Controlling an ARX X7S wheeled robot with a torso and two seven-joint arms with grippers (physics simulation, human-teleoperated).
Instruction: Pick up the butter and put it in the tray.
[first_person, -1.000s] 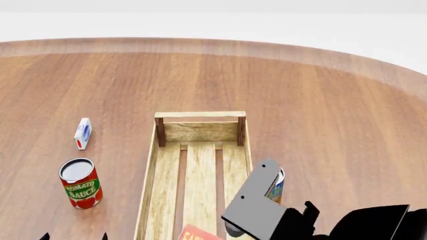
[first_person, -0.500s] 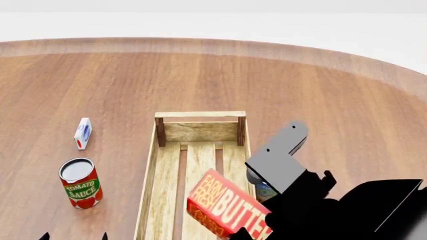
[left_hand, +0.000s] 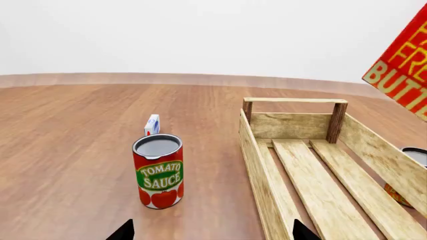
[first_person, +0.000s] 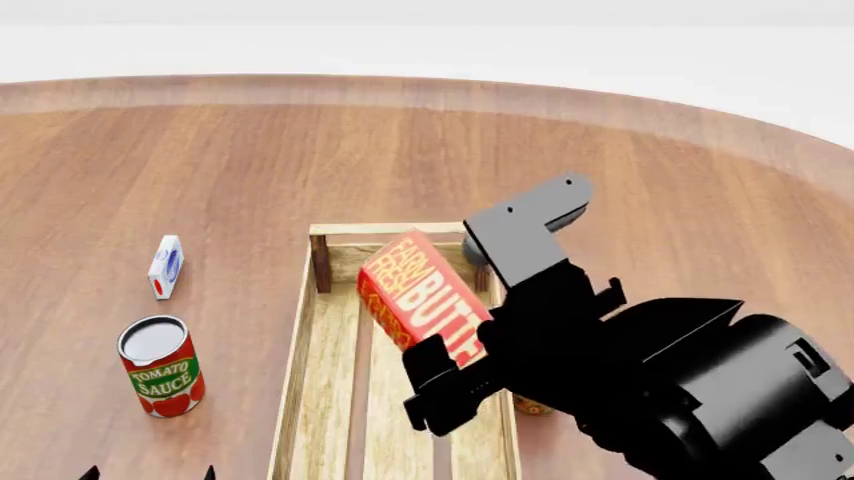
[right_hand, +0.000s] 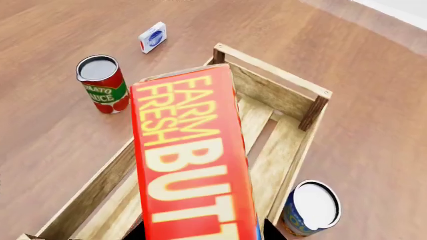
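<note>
The butter (first_person: 420, 295), a red-and-orange carton with "FARM FRESH BUTTER" lettering, is held tilted in the air over the far half of the tray (first_person: 296, 380), a long pale wooden crate. My right gripper (first_person: 461, 362) is shut on the butter's near end. In the right wrist view the butter (right_hand: 193, 165) fills the middle above the tray (right_hand: 273, 72), with the right gripper (right_hand: 203, 232) at its base. The butter's corner (left_hand: 407, 65) also shows in the left wrist view above the tray (left_hand: 293, 100). My left gripper (left_hand: 213, 232) is open and empty, low at the tray's near left (first_person: 147, 474).
A tomato sauce can (first_person: 163, 368) stands left of the tray, with a small white-blue-red carton (first_person: 164, 266) beyond it. A blue-labelled closed can (right_hand: 310, 207) stands against the tray's right side, mostly hidden by my right arm in the head view. The round wooden table's edge (first_person: 747, 125) curves behind.
My right arm has lifted the butter and carried it from the tray's near end toward the far end. The left arm has not moved.
</note>
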